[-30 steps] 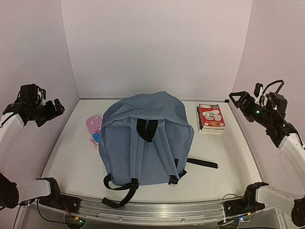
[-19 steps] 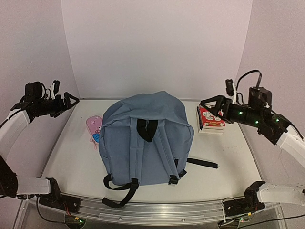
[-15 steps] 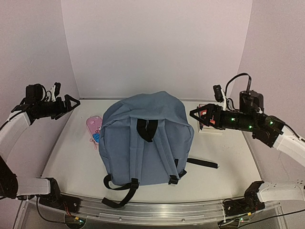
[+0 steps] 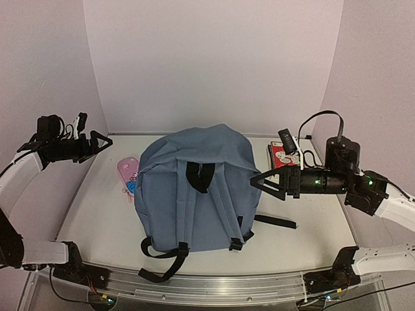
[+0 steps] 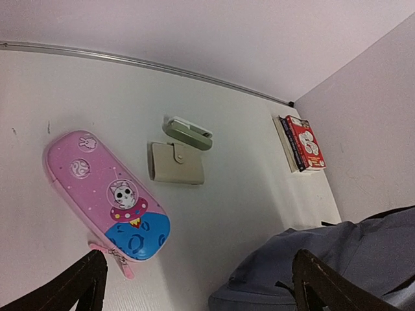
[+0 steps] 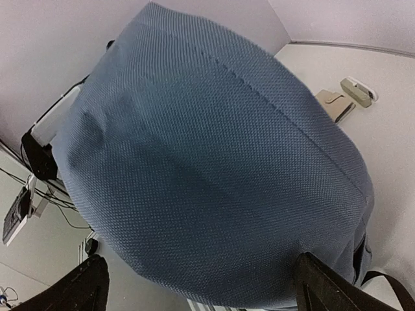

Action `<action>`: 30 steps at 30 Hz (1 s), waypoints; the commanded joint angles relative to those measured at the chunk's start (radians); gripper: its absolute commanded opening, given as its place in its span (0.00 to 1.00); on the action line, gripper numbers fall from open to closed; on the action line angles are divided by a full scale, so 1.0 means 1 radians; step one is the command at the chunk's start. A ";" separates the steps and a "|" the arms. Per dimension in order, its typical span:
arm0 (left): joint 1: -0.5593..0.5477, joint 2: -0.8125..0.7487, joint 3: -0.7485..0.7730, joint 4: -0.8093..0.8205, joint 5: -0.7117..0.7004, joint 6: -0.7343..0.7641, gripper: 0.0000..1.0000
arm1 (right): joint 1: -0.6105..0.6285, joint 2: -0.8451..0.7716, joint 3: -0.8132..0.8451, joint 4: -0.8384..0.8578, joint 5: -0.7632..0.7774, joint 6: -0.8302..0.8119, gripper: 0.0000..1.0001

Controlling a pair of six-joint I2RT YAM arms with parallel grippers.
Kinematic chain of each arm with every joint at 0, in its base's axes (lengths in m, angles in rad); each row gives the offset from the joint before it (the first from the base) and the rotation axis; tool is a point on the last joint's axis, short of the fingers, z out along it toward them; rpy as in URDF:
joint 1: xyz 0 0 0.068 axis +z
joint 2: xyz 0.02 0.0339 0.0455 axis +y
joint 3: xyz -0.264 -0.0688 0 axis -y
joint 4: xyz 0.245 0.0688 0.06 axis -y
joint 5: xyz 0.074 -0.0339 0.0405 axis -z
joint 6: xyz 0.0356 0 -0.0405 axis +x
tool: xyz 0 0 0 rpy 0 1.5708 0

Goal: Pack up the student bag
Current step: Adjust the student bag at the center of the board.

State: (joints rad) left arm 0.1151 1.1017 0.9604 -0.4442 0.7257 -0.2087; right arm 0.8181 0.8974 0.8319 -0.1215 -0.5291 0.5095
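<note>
The student bag (image 4: pixel 198 188), dusty blue with black straps, lies flat in the middle of the table, straps up. It fills the right wrist view (image 6: pixel 207 168) and shows at the lower right of the left wrist view (image 5: pixel 363 240). My right gripper (image 4: pixel 262 181) is open just off the bag's right side, pointing at it, with nothing between its fingers (image 6: pixel 201 272). My left gripper (image 4: pixel 100 142) hangs open and empty above the table's far left corner (image 5: pixel 200 272), well away from the bag.
A pink pencil case (image 4: pixel 128 173) (image 5: pixel 107 194) lies left of the bag. Behind the bag are a beige wallet (image 5: pixel 176 163) (image 6: pixel 334 103) and a small pale green stapler-like item (image 5: pixel 188 132) (image 6: pixel 358 91). A stack of books (image 4: pixel 287 159) (image 5: pixel 301 144) sits at the back right.
My right arm has swung in from the right wall and come down to the bag's right side. My left gripper has turned inward a little. Both stayed open.
</note>
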 commanded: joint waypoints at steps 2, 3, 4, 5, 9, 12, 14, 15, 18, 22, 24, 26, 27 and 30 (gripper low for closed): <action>-0.058 0.029 0.008 0.000 0.072 0.050 1.00 | 0.038 0.014 -0.014 0.030 0.053 -0.030 0.95; -0.069 0.036 0.010 -0.007 0.065 0.055 1.00 | 0.041 0.013 -0.016 0.030 0.090 -0.030 0.91; -0.080 0.044 0.013 -0.014 0.058 0.059 1.00 | 0.043 0.012 -0.019 0.030 0.128 -0.031 0.86; -0.090 0.053 0.016 -0.018 0.054 0.062 1.00 | 0.043 0.008 -0.024 0.032 0.171 -0.030 0.82; -0.110 0.072 0.026 -0.032 0.056 0.070 1.00 | 0.044 -0.022 -0.042 0.065 0.343 -0.022 0.63; -0.148 0.071 0.021 -0.023 0.121 0.075 1.00 | 0.044 -0.035 -0.039 0.094 0.433 -0.040 0.50; -0.183 0.067 0.010 0.000 0.204 0.069 1.00 | 0.044 -0.026 -0.028 0.121 0.468 -0.056 0.45; -0.201 0.067 0.005 0.013 0.236 0.060 1.00 | 0.043 -0.013 -0.021 0.143 0.475 -0.068 0.45; -0.253 0.074 -0.013 0.063 0.307 0.027 1.00 | 0.043 0.049 0.008 0.186 0.495 -0.100 0.44; -0.315 0.098 -0.031 0.118 0.351 0.002 1.00 | 0.044 0.132 0.037 0.254 0.588 -0.117 0.45; -0.346 0.115 -0.027 0.119 0.375 -0.001 1.00 | 0.044 0.170 0.055 0.291 0.644 -0.122 0.45; -0.385 0.122 -0.022 0.115 0.380 -0.004 1.00 | 0.043 0.211 0.076 0.329 0.701 -0.128 0.46; -0.406 0.117 -0.021 0.116 0.377 -0.008 1.00 | 0.043 0.228 0.088 0.352 0.724 -0.134 0.46; -0.461 0.077 -0.045 0.174 0.357 -0.057 1.00 | 0.043 0.272 0.101 0.437 0.767 -0.140 0.47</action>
State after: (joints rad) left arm -0.2865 1.2228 0.9323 -0.3659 1.0501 -0.2150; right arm 0.8604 1.1270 0.8743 0.1479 0.1043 0.3985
